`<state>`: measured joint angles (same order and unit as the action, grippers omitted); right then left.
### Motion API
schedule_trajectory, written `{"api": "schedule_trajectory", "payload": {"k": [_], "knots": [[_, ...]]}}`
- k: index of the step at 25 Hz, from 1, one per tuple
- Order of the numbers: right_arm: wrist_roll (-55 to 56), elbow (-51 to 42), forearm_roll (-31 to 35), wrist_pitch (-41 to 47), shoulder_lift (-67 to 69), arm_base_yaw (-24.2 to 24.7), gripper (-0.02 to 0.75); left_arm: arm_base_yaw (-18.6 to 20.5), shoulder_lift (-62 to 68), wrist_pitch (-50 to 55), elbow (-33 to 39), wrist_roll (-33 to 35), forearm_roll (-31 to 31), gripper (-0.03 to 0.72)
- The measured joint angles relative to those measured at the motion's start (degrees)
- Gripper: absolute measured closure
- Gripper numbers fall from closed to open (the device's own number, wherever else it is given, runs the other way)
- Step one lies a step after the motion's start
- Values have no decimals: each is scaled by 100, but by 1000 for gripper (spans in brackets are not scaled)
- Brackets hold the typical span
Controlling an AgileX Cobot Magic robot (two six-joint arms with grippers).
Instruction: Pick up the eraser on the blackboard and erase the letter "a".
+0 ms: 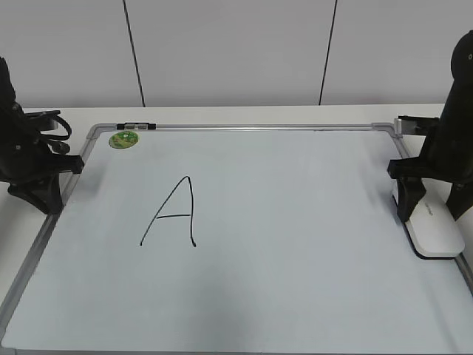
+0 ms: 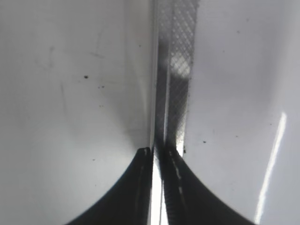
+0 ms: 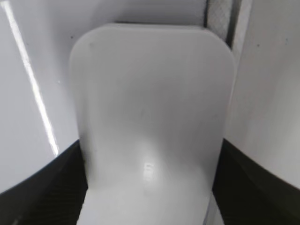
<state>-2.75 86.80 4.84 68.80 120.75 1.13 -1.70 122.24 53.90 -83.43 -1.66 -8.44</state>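
The blackboard [image 1: 295, 251] is a pale whiteboard with a grey frame lying flat on the table. The white eraser [image 1: 436, 233] lies at its right edge. My right gripper [image 1: 409, 201] holds the eraser's far end. In the right wrist view the black fingers [image 3: 151, 143] press both long sides of the eraser [image 3: 150, 93]. My left gripper [image 1: 43, 194] is shut and empty at the board's left edge, its tips [image 2: 157, 151] over the grey frame strip [image 2: 178, 70]. No small letter "a" shows anywhere on the board.
A large capital "A" [image 1: 174, 214] is written left of the board's middle. A round green magnet [image 1: 123, 139] sits at the board's far left corner, beside a black clip [image 1: 137, 126] on the top frame. A white wall stands behind the table.
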Motion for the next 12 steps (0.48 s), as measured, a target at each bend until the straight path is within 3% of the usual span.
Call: {"api": "schedule_trajectory", "payload": {"k": [8,12], "knots": [[0,189,37,22,0,0,133,0,9,62,-26,0,-13,620],[55,504,-97,22,-74,0,131,0,9,197,-116,0,-13,581]]}}
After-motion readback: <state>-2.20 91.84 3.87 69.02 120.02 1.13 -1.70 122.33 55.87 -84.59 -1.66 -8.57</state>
